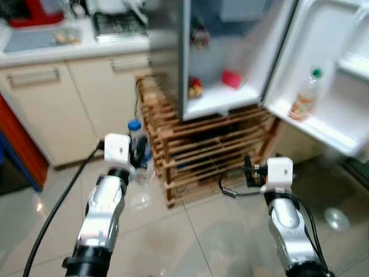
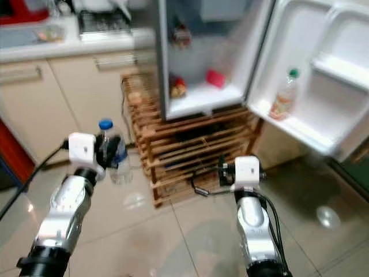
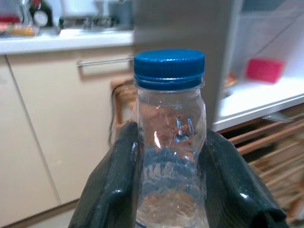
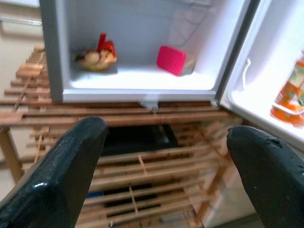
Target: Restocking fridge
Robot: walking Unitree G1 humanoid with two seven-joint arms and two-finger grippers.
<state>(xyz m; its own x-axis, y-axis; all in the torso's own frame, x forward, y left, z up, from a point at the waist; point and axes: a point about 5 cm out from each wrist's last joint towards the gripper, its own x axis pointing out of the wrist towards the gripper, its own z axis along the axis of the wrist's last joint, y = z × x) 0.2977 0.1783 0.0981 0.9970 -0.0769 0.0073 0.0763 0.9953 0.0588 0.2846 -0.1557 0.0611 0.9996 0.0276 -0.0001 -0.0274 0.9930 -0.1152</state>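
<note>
One clear plastic water bottle (image 3: 170, 142) with blue cap, held upright just below the neck by the clenched left gripper (image 3: 166, 185), near left of the open fridge (image 1: 222, 101); judged light, thin-walled, crushable and slick; right gripper (image 4: 166, 156) spread wide, empty.

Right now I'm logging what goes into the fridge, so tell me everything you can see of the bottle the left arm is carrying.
The water bottle is clear, slightly crinkled plastic with a blue screw cap, shut. It stands upright in the left end effector, whose black fingers clamp both sides below the neck. It is held off the floor, before the wooden rack and short of the open fridge.
</note>
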